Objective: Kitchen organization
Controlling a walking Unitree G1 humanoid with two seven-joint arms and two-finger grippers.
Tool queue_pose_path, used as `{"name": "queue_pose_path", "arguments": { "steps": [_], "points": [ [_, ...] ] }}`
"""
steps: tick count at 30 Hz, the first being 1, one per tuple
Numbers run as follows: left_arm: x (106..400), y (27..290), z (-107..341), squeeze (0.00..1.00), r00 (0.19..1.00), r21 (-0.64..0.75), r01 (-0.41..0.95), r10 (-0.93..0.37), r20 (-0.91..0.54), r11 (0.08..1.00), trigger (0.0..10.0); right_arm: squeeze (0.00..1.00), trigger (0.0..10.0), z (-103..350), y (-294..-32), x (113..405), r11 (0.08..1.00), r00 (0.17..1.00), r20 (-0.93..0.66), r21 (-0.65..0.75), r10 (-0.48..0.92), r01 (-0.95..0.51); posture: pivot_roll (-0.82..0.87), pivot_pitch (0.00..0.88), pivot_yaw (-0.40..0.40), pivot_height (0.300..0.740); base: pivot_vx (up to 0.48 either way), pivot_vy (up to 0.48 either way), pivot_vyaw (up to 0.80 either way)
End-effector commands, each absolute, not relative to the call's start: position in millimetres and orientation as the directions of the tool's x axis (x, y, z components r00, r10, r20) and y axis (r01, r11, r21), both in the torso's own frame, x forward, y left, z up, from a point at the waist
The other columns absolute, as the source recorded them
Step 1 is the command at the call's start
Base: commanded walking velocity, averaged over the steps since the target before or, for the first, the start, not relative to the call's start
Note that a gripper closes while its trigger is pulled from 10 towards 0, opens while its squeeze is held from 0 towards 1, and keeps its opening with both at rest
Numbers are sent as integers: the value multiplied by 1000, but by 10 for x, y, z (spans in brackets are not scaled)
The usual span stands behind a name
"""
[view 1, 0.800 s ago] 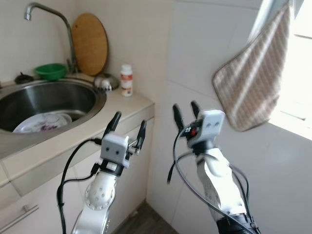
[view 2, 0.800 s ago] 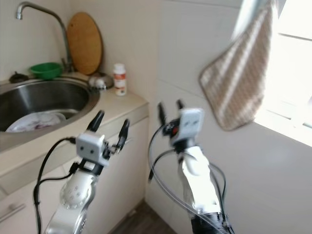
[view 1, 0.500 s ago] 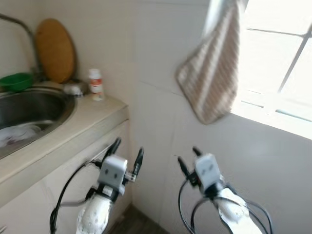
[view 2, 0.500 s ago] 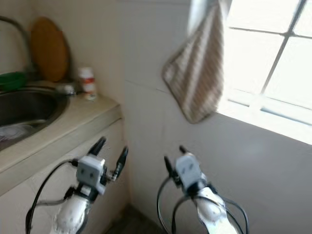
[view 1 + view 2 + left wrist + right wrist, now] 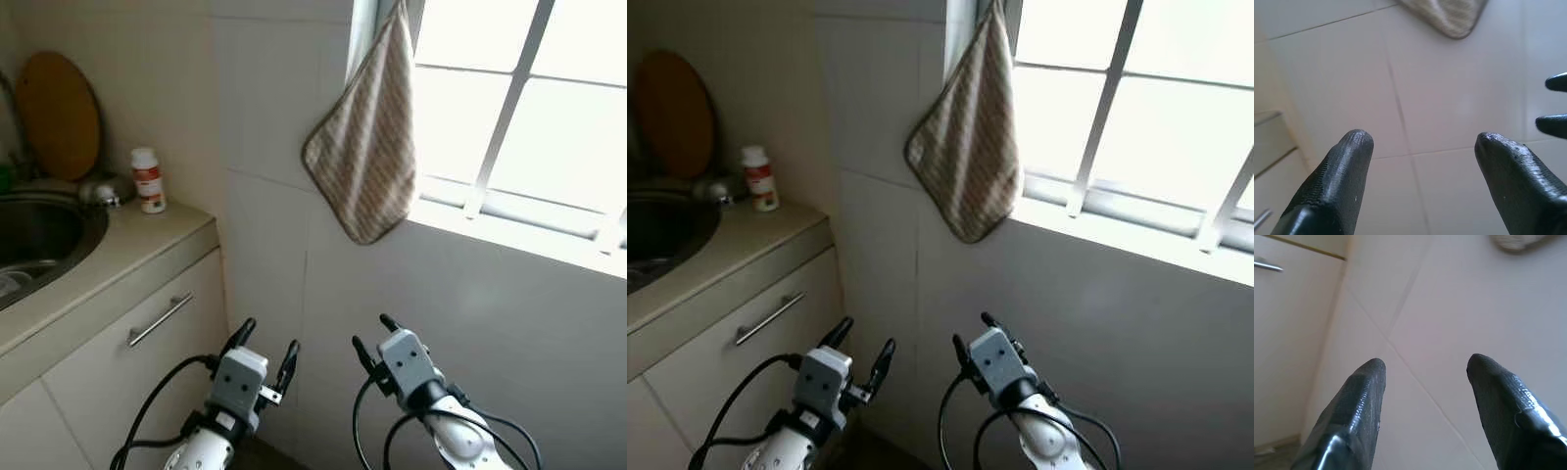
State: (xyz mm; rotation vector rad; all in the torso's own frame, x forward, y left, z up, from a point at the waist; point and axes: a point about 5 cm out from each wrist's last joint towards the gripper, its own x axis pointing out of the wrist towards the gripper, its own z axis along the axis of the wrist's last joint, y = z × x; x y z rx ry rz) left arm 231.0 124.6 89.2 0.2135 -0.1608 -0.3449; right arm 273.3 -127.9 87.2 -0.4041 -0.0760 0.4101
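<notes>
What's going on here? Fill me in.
Nothing is being handled at this moment. Both arms are held low in front of a tiled wall, with the left end effector and the right end effector open and empty. A striped towel hangs by the window above them. To the robot's left is a counter with a sink, a small white bottle and a round wooden board leaning on the wall.
</notes>
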Motion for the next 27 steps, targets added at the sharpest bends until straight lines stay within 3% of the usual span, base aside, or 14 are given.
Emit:
{"name": "queue_pose_path", "arguments": {
  "steps": [1, 9, 17, 27],
  "points": [
    [2329, 1257, 873, 0, 931, 238, 318, -350, 104, 918, 10000, 0, 10000, 838, -1318, 2725, 843, 920, -20, -393, 391, -367, 52, 0, -64, 740, 0, 480, -800],
    [2334, 1254, 869, 0, 933, 241, 311, -344, 110, 919, 10000, 0, 10000, 814, -1322, 2732, 846, 923, -24, -391, 383, -362, 51, 0, -65, 740, 0, 480, -800],
    [2366, 1242, 836, 0, 934, 279, 308, -344, 90, 910, 10000, 0, 10000, 794, -1331, 2747, 850, 927, -34, -386, 374, -357, 48, 0, -65, 740, 0, 0, -800],
    [2380, 1242, 813, 0, 937, 272, 304, -338, 85, 913, 10000, 0, 10000, 793, -1328, 2771, 852, 931, -33, -393, 363, -346, 44, 0, -62, 740, 0, -468, -800]
  ]
}}
